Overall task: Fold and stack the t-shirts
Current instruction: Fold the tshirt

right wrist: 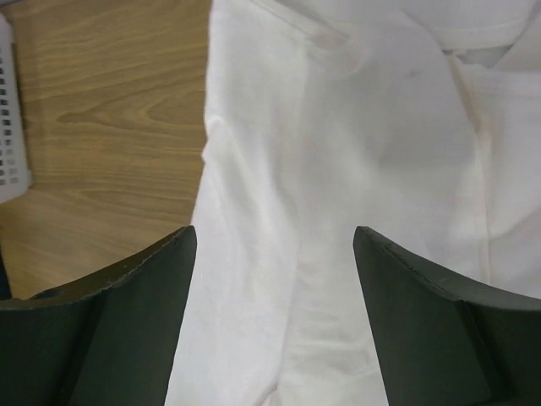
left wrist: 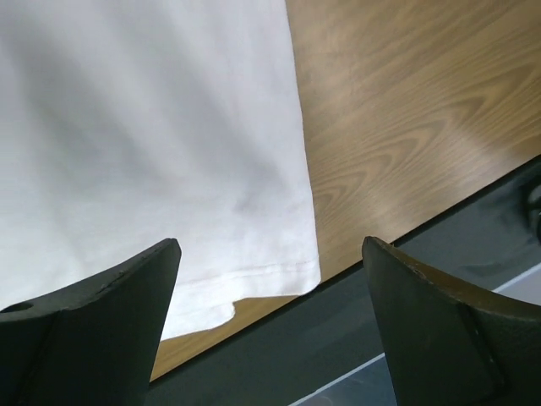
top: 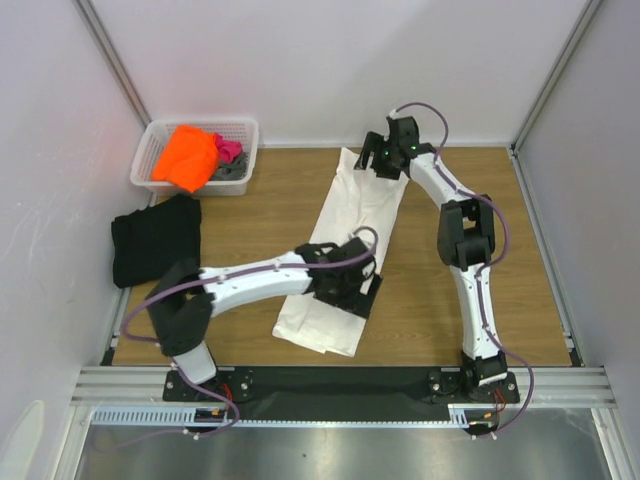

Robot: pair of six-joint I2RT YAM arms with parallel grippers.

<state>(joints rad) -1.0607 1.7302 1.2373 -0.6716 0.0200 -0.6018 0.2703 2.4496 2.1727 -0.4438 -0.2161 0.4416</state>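
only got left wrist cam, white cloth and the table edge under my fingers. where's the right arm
Observer: The right gripper hangs open over the far, collar end of the same white t-shirt.
Operator: other shirts out
Observer: A black t-shirt lies on the table near its left edge.
Operator: and the rest
Observer: An orange t-shirt tops the pile in the white basket, far left corner.

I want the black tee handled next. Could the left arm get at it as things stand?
Probably yes. The black t-shirt lies uncovered by the left edge of the table, on that arm's side, and the left gripper hangs open and empty over the white t-shirt.
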